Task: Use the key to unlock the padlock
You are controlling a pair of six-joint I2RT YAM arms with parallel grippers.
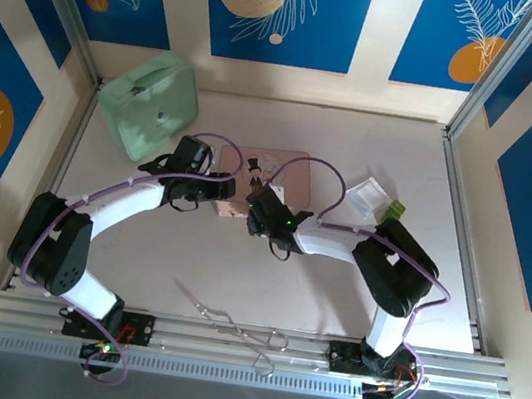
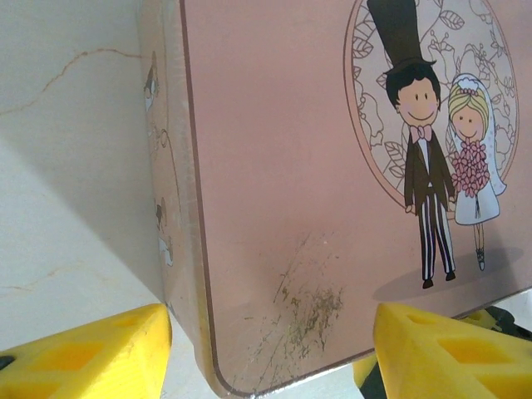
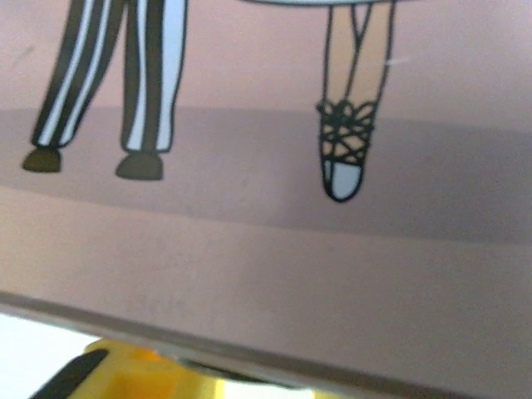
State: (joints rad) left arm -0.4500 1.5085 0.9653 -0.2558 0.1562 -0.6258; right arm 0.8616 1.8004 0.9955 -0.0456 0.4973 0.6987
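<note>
Top view: left gripper and right gripper meet at the pink tin's near edge; the padlock is not discernible. Left wrist: jaws stand wide astride the tin's corner and should steady it before keying. Right wrist: yellow finger beside the tin; spread cannot be told.

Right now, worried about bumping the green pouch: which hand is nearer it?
Left. The left hand is a little right of the green pouch, at the left end of the pink tin; the right hand is farther right along the tin's near edge.
</note>
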